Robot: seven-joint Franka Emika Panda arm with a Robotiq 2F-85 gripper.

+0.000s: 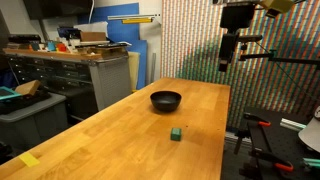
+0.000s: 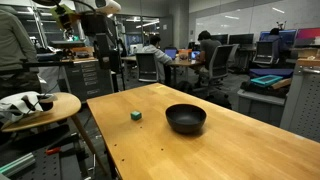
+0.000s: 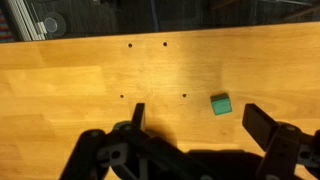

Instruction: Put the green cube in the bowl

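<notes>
The green cube (image 1: 176, 133) is small and sits on the wooden table (image 1: 120, 140), a little nearer the camera than the black bowl (image 1: 166, 100). Both also show in an exterior view, the cube (image 2: 135, 115) to the left of the bowl (image 2: 185, 118). In the wrist view the cube (image 3: 221, 104) lies on the wood between and beyond my two fingers. My gripper (image 3: 198, 120) is open and empty, held high above the table; its body shows in both exterior views (image 1: 229, 55) (image 2: 108, 50). The bowl is mostly hidden in the wrist view.
A round side table with a white and black object (image 2: 30, 102) stands beside the wooden table. Workbenches with clutter (image 1: 70, 50) stand behind. A yellow tape mark (image 1: 30, 160) lies near the table's front corner. Office desks and people (image 2: 210, 55) are in the background.
</notes>
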